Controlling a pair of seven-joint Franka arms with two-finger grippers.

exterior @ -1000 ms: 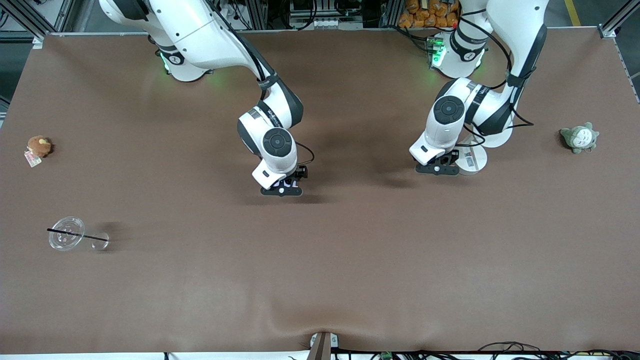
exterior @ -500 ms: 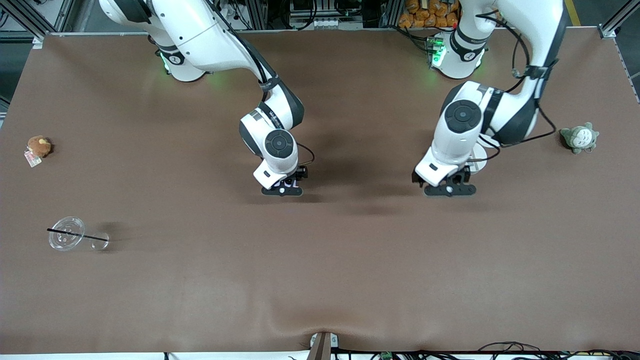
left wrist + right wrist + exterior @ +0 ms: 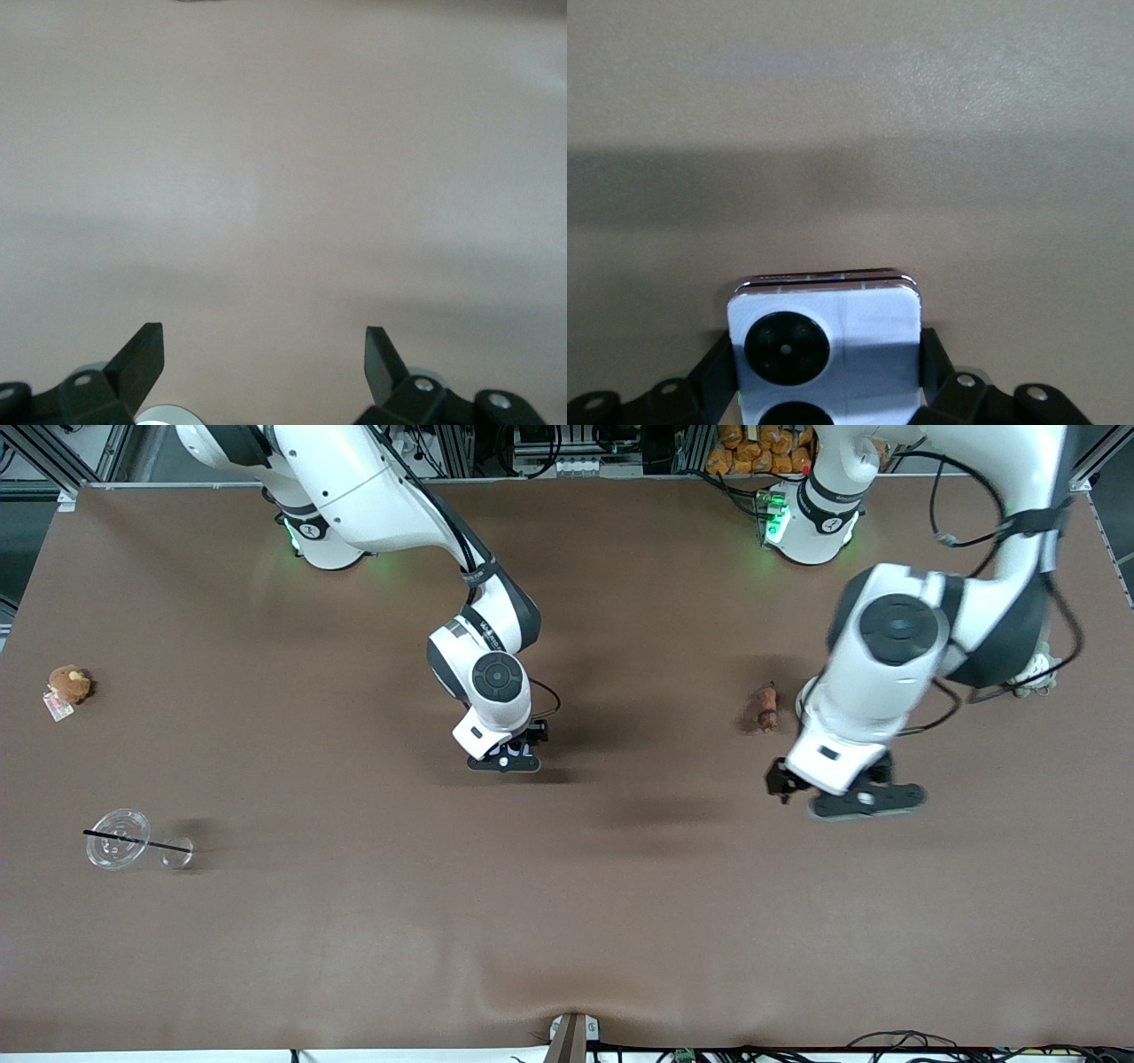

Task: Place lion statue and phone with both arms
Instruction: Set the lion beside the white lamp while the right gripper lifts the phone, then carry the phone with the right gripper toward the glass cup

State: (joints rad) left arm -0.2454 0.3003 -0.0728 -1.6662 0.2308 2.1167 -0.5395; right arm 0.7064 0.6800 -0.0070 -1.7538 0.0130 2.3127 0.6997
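1. Gripping the phone [image 3: 824,345] between its fingers [image 3: 713,372], your right gripper [image 3: 505,760] sits low over mid-tabletop [image 3: 567,886].
2. Your left gripper [image 3: 846,797] hangs over bare tabletop, fingers [image 3: 142,359] spread wide and empty.
3. You'll find the lion statue [image 3: 767,707] lying on the tabletop at about 11 o'clock from the left gripper, apart from it.

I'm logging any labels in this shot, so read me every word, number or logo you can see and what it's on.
None can be read.
Right arm: small print on its wrist, too small to read.
Brown plush: tag, print too small.
Phone: no text on its face.
Lion statue: no marking seen.
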